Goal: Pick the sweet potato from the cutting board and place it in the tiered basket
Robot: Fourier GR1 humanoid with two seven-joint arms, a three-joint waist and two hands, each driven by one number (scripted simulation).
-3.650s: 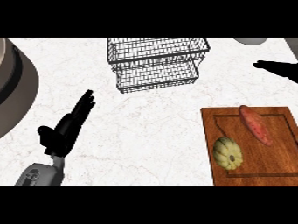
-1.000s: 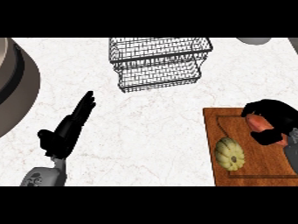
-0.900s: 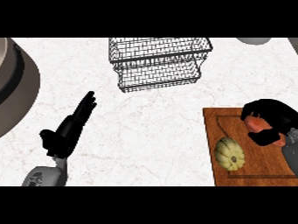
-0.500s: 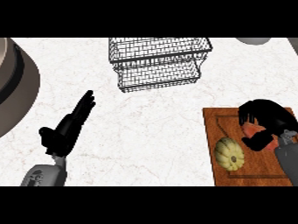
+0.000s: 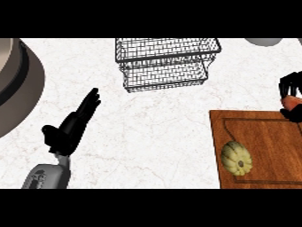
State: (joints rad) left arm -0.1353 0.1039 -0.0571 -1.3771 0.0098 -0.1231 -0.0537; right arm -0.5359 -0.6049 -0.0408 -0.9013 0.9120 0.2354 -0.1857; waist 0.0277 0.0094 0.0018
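My right hand is at the view's right edge, above the far edge of the wooden cutting board, with its fingers curled round the orange-red sweet potato. Only a small part of the sweet potato shows between the fingers. The black wire tiered basket stands at the back of the counter, to the left of that hand and apart from it. My left hand rests open on the counter at the lower left, fingers straight and pointing up and to the right.
A pale yellow ridged squash lies on the board's near left part. A large round grey-brown vessel fills the left edge. A grey round object shows at the top right.
My right hand has lifted off the board's middle with the sweet potato and moved up and to the right, to the view's edge. The left hand has not moved.
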